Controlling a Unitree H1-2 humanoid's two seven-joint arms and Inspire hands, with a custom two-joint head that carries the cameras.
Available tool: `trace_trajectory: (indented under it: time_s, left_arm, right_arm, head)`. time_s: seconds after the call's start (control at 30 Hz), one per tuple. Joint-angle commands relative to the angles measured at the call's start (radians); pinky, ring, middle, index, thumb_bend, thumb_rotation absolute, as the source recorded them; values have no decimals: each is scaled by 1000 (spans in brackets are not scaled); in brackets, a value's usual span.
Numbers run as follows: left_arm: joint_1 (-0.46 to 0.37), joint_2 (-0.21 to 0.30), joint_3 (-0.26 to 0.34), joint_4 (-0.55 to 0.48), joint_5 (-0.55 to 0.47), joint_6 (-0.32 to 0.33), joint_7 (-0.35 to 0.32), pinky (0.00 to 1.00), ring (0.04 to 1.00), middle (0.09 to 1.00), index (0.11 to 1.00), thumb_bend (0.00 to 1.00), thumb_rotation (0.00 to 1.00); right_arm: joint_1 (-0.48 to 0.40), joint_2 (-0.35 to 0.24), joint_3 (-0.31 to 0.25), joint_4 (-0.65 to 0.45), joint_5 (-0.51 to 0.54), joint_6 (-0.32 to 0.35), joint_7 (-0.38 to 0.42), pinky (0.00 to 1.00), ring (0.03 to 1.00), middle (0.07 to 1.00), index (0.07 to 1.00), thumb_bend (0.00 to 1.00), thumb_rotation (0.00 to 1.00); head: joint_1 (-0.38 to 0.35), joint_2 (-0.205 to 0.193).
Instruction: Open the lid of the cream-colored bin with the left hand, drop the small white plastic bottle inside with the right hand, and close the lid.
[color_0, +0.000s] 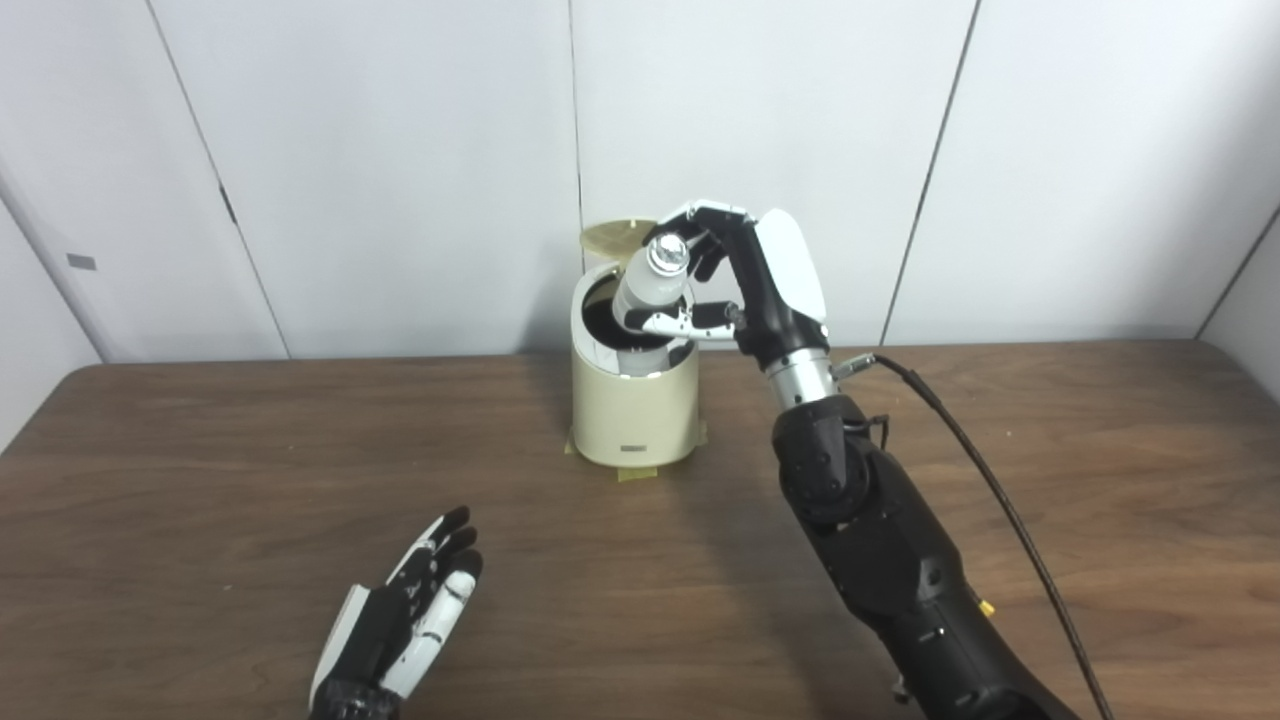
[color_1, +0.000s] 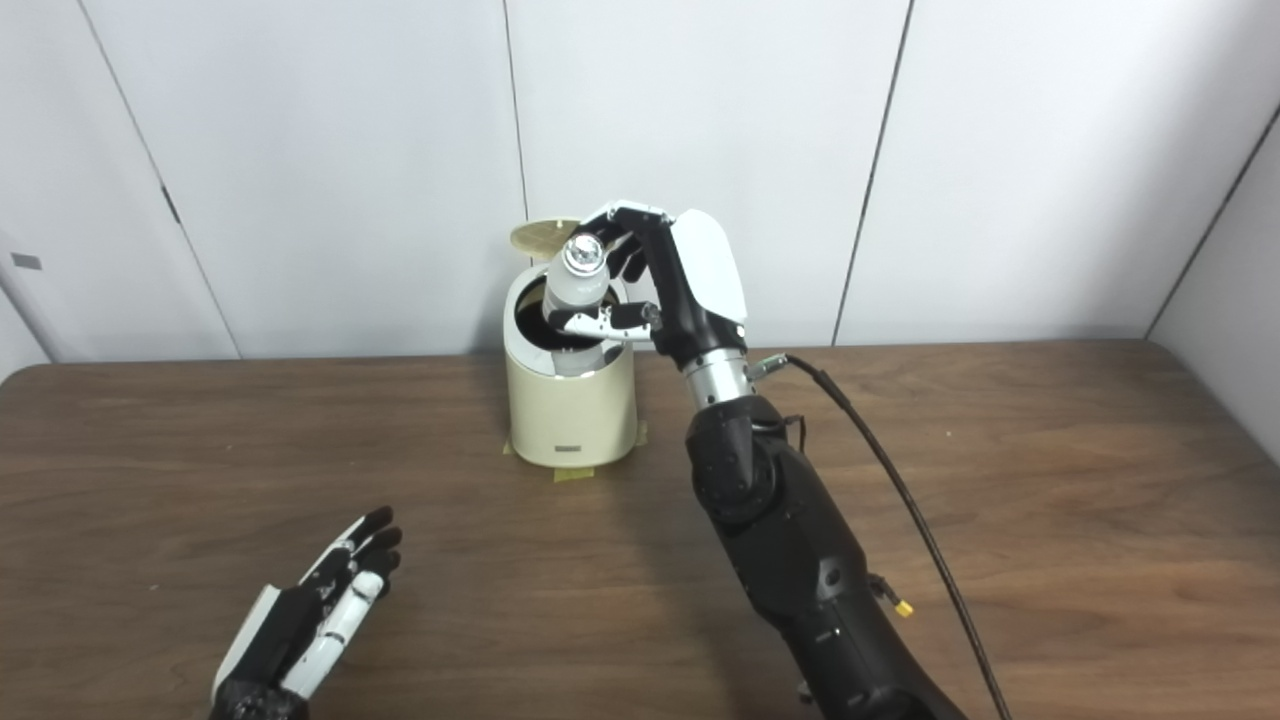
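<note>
The cream-colored bin (color_0: 634, 410) stands at the table's far middle, its lid (color_0: 612, 235) swung up behind the opening. My right hand (color_0: 745, 280) is shut on the small white plastic bottle (color_0: 650, 295), holding it tilted over the bin's dark opening with its lower end at the rim. The bottle's cap (color_1: 584, 254) points up toward the camera. My left hand (color_0: 405, 620) lies open, palm facing inward, near the table's front left edge, far from the bin (color_1: 570, 405).
Bits of yellow tape (color_0: 636, 473) mark the bin's base on the brown wooden table (color_0: 1050, 480). A black cable (color_0: 985, 480) trails from my right wrist toward the front right. White wall panels stand close behind the bin.
</note>
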Motion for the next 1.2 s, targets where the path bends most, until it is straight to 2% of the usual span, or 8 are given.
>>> trace_trajectory:
  time_s: [0.0, 0.2, 0.37, 0.53, 0.67, 1.17]
  left_arm:
    - [-11, -18, 5, -25, -4, -21, -2, 928, 912, 924, 969, 558, 751]
    - [-10, -19, 0, -26, -3, -23, -3, 947, 920, 924, 970, 561, 756]
    - [-9, -29, 2, -27, -13, -20, -1, 934, 916, 923, 967, 560, 725]
    - [-8, -30, 0, -24, -8, -19, 5, 934, 914, 918, 962, 559, 719]
    - [-5, -32, 4, -21, -10, -19, 7, 943, 915, 918, 967, 570, 708]
    - [-3, -33, 7, -18, -21, -22, 8, 948, 902, 892, 954, 547, 676]
  right_arm:
    - [-60, -6, 1, -24, 3, -31, -2, 350, 417, 481, 523, 500, 0]
    - [-59, -10, 9, -27, -17, -7, 2, 382, 413, 507, 541, 499, 0]
    - [-58, -14, 9, -32, -14, 4, 20, 324, 437, 531, 530, 496, 0]
    - [-55, -21, 16, -38, -25, 29, 48, 321, 449, 543, 527, 496, 0]
    - [-54, -24, 22, -46, -39, 50, 63, 382, 434, 549, 502, 514, 0]
    - [-52, -24, 17, -64, -45, 62, 66, 397, 443, 565, 495, 512, 0]
  head:
    - [-1, 1]
    - [-5, 2]
    - [-6, 4]
    - [-3, 3]
    - [-3, 3]
    - [-7, 2]
